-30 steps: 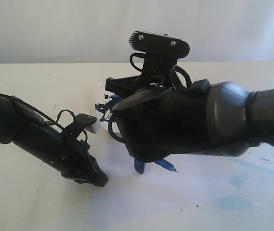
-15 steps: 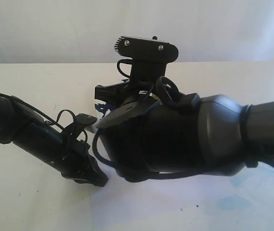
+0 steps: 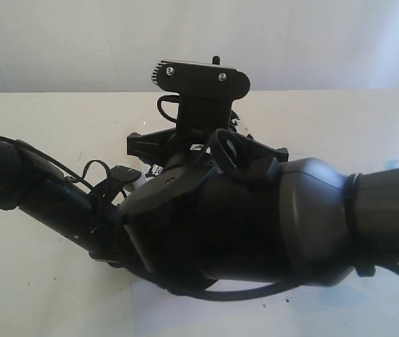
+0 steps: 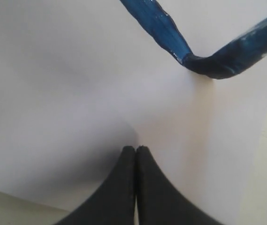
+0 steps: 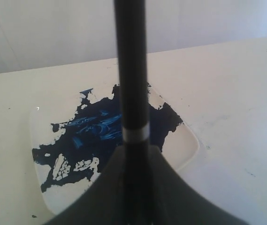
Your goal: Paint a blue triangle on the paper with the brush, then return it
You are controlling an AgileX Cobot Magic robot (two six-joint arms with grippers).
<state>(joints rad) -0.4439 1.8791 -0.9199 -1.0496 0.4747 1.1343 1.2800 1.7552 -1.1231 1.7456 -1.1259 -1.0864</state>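
Note:
In the right wrist view my right gripper (image 5: 135,152) is shut on the brush (image 5: 130,70). Its black handle with the silver band runs up between the fingers, and the bristle tip is out of sight. Beneath it lies the square white dish (image 5: 189,140) with the big dark-blue paint blotch (image 5: 95,126). In the left wrist view my left gripper (image 4: 135,149) is shut with nothing between the tips, resting low on the white paper (image 4: 53,93). Two thick strokes of the blue triangle (image 4: 171,35) meet in a corner just beyond it.
In the exterior view the bulky right arm (image 3: 255,225) fills the middle and hides the dish, the triangle and the left gripper. The left arm (image 3: 45,196) reaches in from the left. Cream tabletop (image 5: 236,93) surrounds the dish, with a white wall behind.
The right arm has swung left and toward the camera, carrying the brush, and now covers the painted strokes and the left gripper in the exterior view. The left arm has stayed put.

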